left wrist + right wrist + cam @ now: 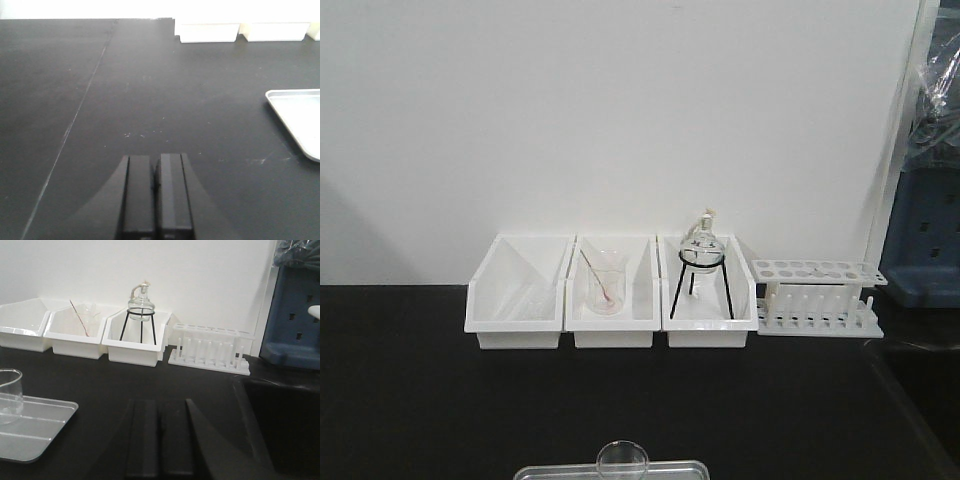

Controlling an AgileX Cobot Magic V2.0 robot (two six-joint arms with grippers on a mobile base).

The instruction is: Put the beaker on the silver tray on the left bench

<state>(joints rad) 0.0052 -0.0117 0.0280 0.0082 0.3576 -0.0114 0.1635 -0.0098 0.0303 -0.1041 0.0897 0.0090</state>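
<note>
The small clear beaker (622, 460) stands upright on the silver tray (670, 470) at the bottom edge of the front view. In the right wrist view the beaker (10, 396) stands on the tray (40, 427) at the far left. The tray's corner (297, 115) shows at the right of the left wrist view. The black bench top (420, 400) bears them. My left gripper (156, 165) is shut and empty over bare bench, left of the tray. My right gripper (160, 407) is shut and empty, right of the tray.
Three white bins (610, 295) stand along the back wall. The middle one holds a beaker with a pinkish rod (603, 285); the right one holds a round flask on a black tripod (702, 262). A white test tube rack (817, 297) stands beside them. A sink recess (280, 425) lies at the right.
</note>
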